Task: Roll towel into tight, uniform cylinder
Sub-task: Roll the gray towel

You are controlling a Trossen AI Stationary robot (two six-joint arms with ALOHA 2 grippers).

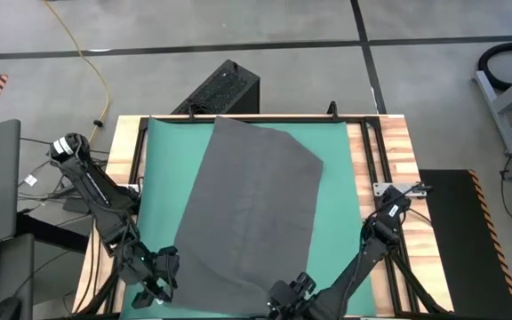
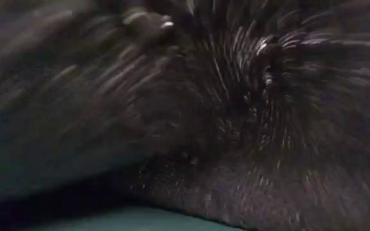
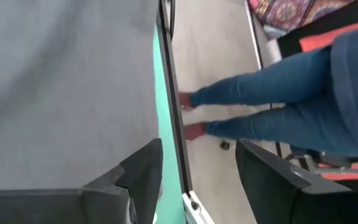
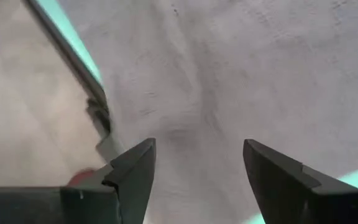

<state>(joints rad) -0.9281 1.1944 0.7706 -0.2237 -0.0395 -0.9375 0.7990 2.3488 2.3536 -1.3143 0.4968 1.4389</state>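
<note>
**Towel flat and skewed; both grippers at its near edge, neither holding**

The towel [image 1: 254,209] lies unrolled on the green mat [image 1: 163,178], covering most of the table [image 1: 389,142]. Its long axis is skewed, running roughly from 1 o'clock at the far end to 7 o'clock at the near end in the high view. No fold or roll has been started.

The right gripper [image 1: 287,298] sits at the towel's near edge, about 6 o'clock of the cloth's centre. Its wrist view shows the fingers spread wide with grey cloth directly between and ahead of them, and nothing pinched. From this gripper the towel extends away towards 12 o'clock. This arm is the nearer one to the cloth.

The left gripper [image 1: 156,277] stands near the towel's near left corner, at about 7 o'clock of its centre, seemingly just off the cloth over the mat. Its wrist view shows the fingers parted and empty, with towel to one side and floor, plus a person's legs [image 3: 272,99], beyond the table edge.

The low view is filled by close, dark fibres, probably the towel draped against the lens; nothing more can be read there.

Judgement: the roll must start from the near edge and travel towards 12 to 1 o'clock.
</note>
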